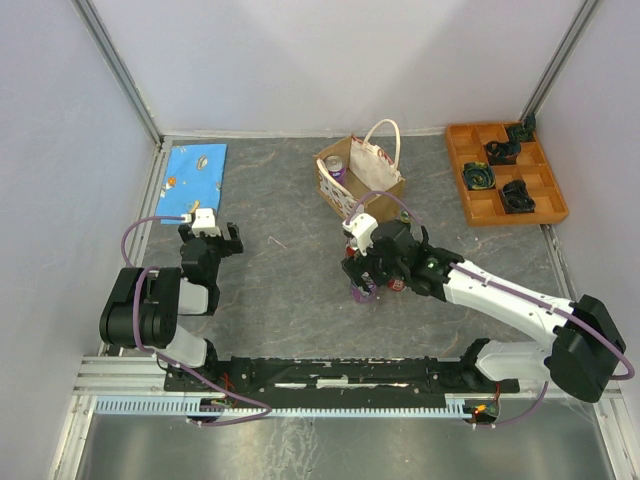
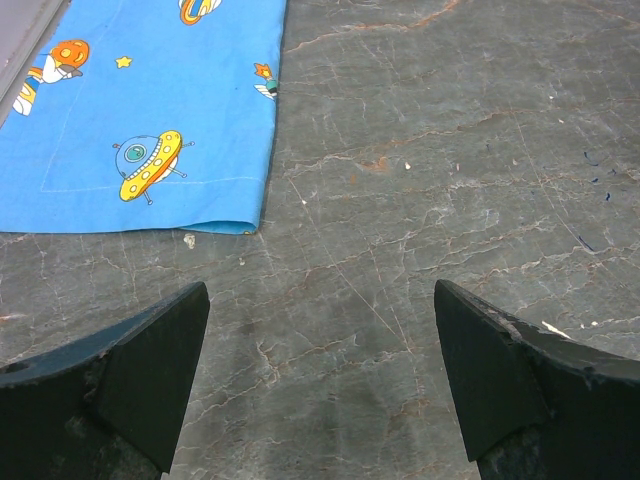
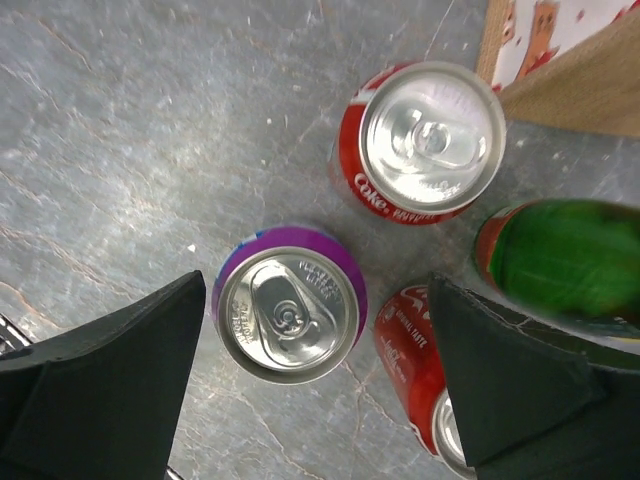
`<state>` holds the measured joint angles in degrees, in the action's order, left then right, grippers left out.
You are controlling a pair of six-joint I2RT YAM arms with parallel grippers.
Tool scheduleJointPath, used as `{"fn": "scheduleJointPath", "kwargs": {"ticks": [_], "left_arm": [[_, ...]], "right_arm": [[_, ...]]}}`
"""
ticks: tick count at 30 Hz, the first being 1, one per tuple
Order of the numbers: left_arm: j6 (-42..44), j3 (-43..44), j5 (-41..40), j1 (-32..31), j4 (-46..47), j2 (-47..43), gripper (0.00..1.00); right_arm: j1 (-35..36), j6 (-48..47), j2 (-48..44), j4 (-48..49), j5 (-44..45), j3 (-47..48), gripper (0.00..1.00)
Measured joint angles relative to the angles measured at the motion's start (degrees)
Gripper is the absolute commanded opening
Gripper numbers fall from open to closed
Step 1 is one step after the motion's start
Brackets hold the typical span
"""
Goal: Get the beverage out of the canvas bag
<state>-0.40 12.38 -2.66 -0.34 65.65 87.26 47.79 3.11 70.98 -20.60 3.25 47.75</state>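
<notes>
The tan canvas bag (image 1: 372,172) with cream handles stands at the back centre; its corner shows in the right wrist view (image 3: 575,70). A purple can (image 1: 337,168) stands inside it at the left end. My right gripper (image 1: 364,288) is open in front of the bag, low over a group of cans on the table. In the right wrist view its jaws (image 3: 315,295) stand either side of an upright purple can (image 3: 290,315) without closing on it. My left gripper (image 1: 211,237) is open and empty over bare table (image 2: 320,300).
Beside the purple can stand an upright Coke can (image 3: 425,140), a second red can (image 3: 415,365) partly behind my right finger, and a green can (image 3: 560,260). A blue printed cloth (image 1: 196,172) lies back left. An orange compartment tray (image 1: 465,180) sits back right.
</notes>
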Motion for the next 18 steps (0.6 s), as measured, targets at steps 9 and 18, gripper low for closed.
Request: {"fn": "scheduleJointPath", "kwargs": {"ticks": [9, 18], "left_arm": [[0.0, 0.0, 0.0, 0.0, 0.0, 0.0, 0.99], [0.0, 0.0, 0.0, 0.0, 0.0, 0.0, 0.99]], "right_arm": [[0.0, -1.7, -0.2, -2.2, 2.4, 11.5, 0.99], [-5.2, -1.9, 11.7, -0.1, 4.4, 32.0, 0.95]]}}
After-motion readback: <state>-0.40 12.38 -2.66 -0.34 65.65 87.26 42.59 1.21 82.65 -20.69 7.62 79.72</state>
